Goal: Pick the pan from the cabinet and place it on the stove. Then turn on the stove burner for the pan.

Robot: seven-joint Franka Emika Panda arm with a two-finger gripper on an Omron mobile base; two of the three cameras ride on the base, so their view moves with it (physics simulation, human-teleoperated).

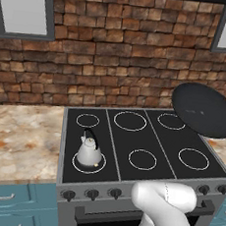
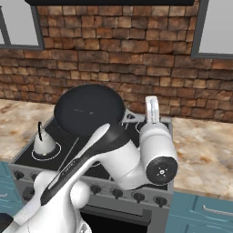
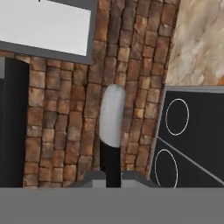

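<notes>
1. From the camera behind the arm's left, a round, shallow black frying pan [image 1: 205, 110] hangs tilted in the air over the back-right corner of the black glass cooktop [image 1: 126, 145], its dark underside showing and its far edge running out toward the marbled tabletop [image 1: 18, 139]. The front-right white ring burner [image 1: 193, 159] lies bare, below the pan and nearer the camera. A small silver kettle [image 1: 89, 152] sits on the front-left ring. A row of black knobs [image 1: 92, 194] lines the grey front. A brick wall [image 1: 111, 55] rises behind, and teal lower drawers [image 1: 6, 205] sit to the left.

2. From the camera behind the arm's right, the pan is again held up, tilted, above the cooktop, with the robot's white arm [image 2: 136, 159] crossing in front of it. The pan's long handle is hidden behind the arm. The kettle stands at the left on its ring.

3. Looking along the hand, the pan's long thin black handle [image 3: 112, 120] with a pale tip stands up from between the small grey jaws of the gripper [image 3: 113, 177], which are pressed tightly on it. Brick wall fills the middle, and two white rings of the cooktop show at the right edge.
</notes>
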